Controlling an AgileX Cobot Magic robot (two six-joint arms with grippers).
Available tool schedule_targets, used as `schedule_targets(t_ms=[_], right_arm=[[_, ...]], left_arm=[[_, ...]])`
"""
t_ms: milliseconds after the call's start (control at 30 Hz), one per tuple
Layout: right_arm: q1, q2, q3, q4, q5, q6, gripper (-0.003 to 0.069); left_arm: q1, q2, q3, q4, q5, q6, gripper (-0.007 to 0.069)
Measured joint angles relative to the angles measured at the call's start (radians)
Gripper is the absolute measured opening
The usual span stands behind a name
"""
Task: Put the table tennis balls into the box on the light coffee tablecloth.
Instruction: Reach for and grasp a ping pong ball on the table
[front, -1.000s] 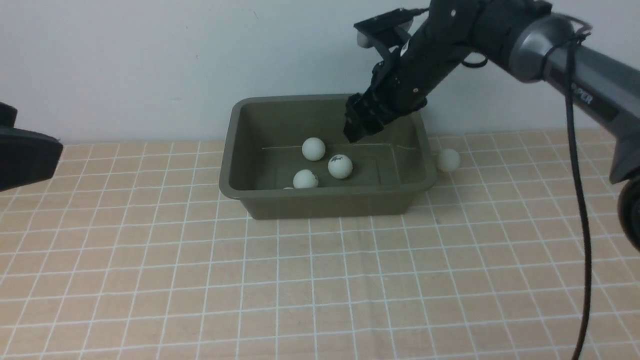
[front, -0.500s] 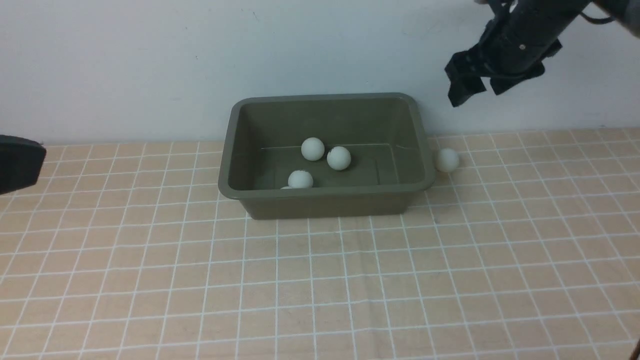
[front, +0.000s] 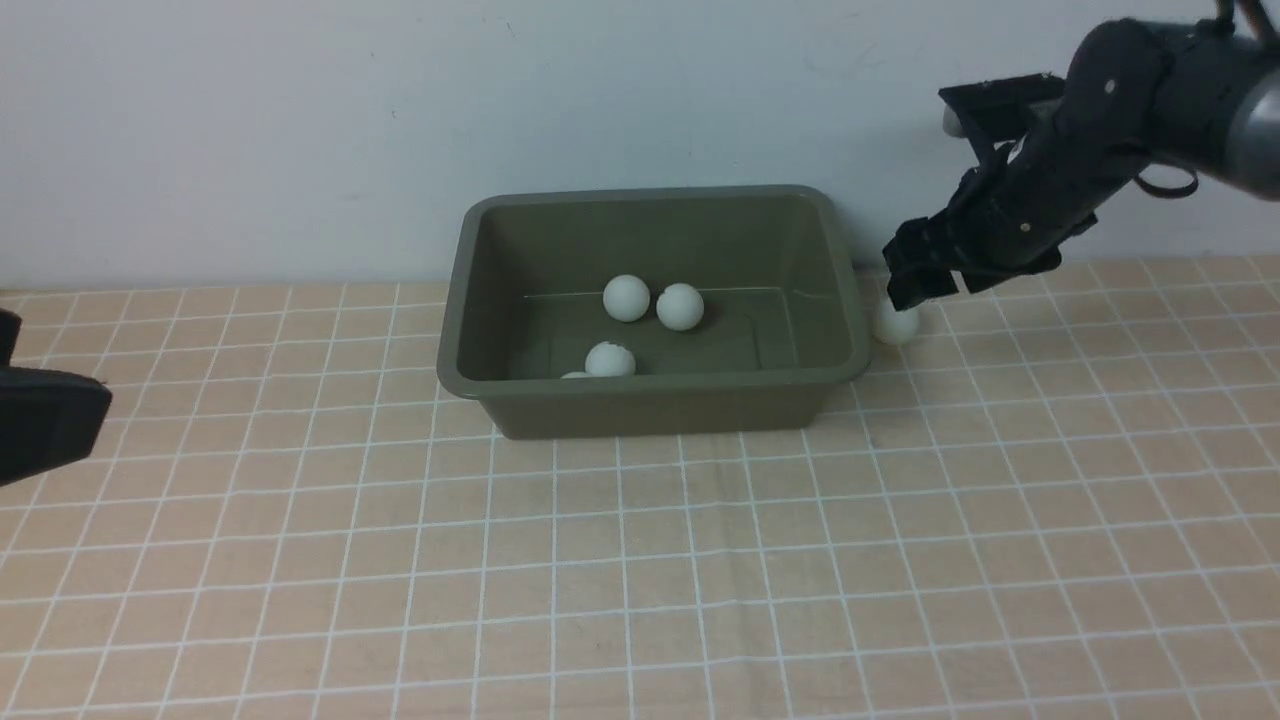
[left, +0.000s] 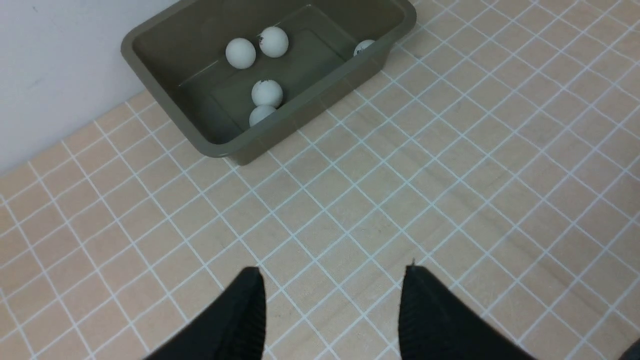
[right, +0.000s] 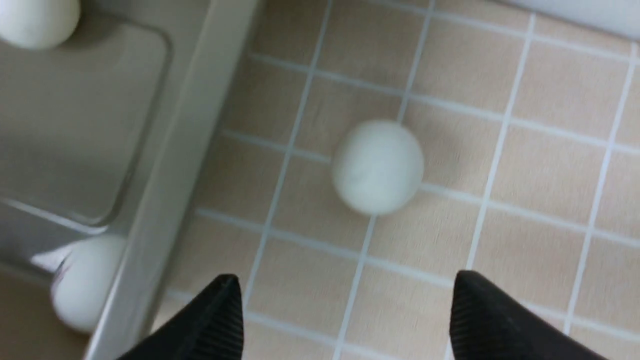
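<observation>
Right end effector (right: 345, 276) spread wide just above one ball (right: 377, 167) on cloth (front: 700, 560), beside right wall of box (front: 650, 405). Left end effector (left: 332, 270) also spread, empty.

Low ball (front: 574, 375), front view: all but its top hidden behind near wall of box (front: 650, 410). Outside ball (front: 897, 328): upper edge covered by right gripper (front: 912, 295). Right wrist view: blurred; corner ball (right: 35, 20) cropped by frame.

Right tool (right: 345, 300) points down, jaws spread; left tool (left: 332, 285) likewise parted.
</observation>
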Motion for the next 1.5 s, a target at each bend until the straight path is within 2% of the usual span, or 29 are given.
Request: schedule_targets(t_ms=[733,1500], right_arm=[[0.0,0.09,0.006,-0.021,-0.223,-0.018,0.0494],[0.0,0.161,0.006,0.009,-0.302,-0.019,0.0494]], left_arm=[[0.0,0.0,0.0,-0.031,0.0,0.0,0.0298],[0.0,0.0,0.0,-0.031,0.0,0.0,0.0298]])
